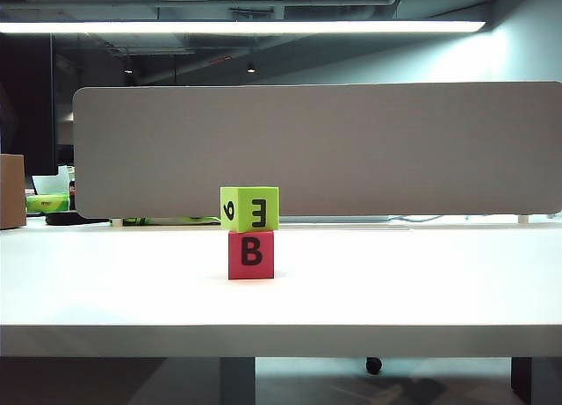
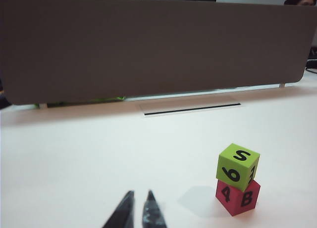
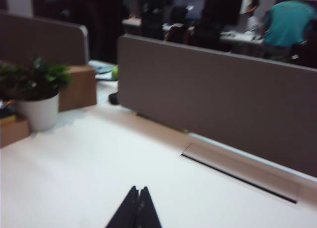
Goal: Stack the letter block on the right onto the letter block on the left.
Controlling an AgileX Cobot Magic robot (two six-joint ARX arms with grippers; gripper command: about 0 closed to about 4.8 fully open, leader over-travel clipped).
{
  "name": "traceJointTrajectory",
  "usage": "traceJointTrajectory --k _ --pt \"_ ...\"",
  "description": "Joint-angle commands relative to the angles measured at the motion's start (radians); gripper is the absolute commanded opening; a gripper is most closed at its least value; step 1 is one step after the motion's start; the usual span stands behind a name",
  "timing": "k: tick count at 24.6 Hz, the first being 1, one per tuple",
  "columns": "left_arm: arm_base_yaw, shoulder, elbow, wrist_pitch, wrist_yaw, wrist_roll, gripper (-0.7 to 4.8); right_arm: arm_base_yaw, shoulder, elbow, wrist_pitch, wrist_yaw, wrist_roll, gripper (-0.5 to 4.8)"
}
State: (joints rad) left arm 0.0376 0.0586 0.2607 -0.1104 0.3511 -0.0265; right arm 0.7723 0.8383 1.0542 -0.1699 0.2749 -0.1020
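Nothing's sitting between the left gripper (image 2: 138, 208) and the stack, fingers nearly pressed together, hovering well above the table (image 1: 421, 282). The green block (image 2: 237, 166) is sitting on the red block (image 2: 237, 197) mid-table, off to that gripper's side. The right gripper (image 3: 137, 204), pressed together, isn't seeing the blocks, just a potted plant (image 3: 33, 92) and the grey divider (image 3: 223, 99) along the far edge.

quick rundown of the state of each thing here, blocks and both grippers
green block: stacked on the red block, turned slightly askew, nothing gripping it
red block: upright on the white table, B face toward the exterior camera, carrying the green block
left gripper: almost shut, empty, well above the table, apart from the stack
right gripper: shut, empty, above bare table, blocks out of its view
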Motion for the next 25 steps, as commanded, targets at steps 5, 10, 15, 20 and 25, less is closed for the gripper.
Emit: traceJointTrajectory --k 5,10,15,20,25 --pt "-0.001 -0.052 -0.043 0.032 -0.1 -0.011 0.26 0.003 -0.164 -0.024 -0.081 0.103 -0.002 -0.06" --pt "-0.001 -0.052 -0.102 0.06 -0.112 -0.012 0.26 0.001 -0.268 -0.026 -0.186 0.157 0.042 -0.06" --pt "-0.001 -0.052 -0.193 0.105 -0.111 -0.012 0.26 0.001 -0.378 -0.086 -0.283 0.153 0.132 -0.06" --pt "0.0 -0.052 -0.253 0.13 -0.125 -0.003 0.26 0.001 -0.475 -0.228 -0.267 0.095 0.136 -0.06" --pt "-0.001 -0.052 -0.253 0.098 -0.153 -0.008 0.26 0.001 -0.501 -0.359 -0.216 0.014 0.154 -0.06"
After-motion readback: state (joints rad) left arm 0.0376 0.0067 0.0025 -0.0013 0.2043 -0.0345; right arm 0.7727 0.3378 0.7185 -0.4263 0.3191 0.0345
